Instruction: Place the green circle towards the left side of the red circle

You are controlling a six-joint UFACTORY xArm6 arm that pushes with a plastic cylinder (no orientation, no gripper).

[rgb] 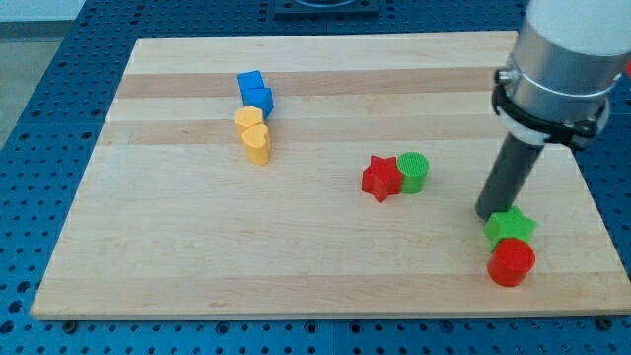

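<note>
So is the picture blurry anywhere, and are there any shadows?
In the camera view, the blocks look sharp: the red star and green circle have crisp edges. The big grey arm part near the view's top right looks slightly soft. Shadows are faint; my tip throws only a small dark patch beside the green star.

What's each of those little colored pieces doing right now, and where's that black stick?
Green circle: touching red star's right.
Red star: upright.
Red circle: below green star.
Green star: beside my tip.
Blue block: above yellow blocks.
Yellow blocks: touching.
My tip: at green star's left.
</note>
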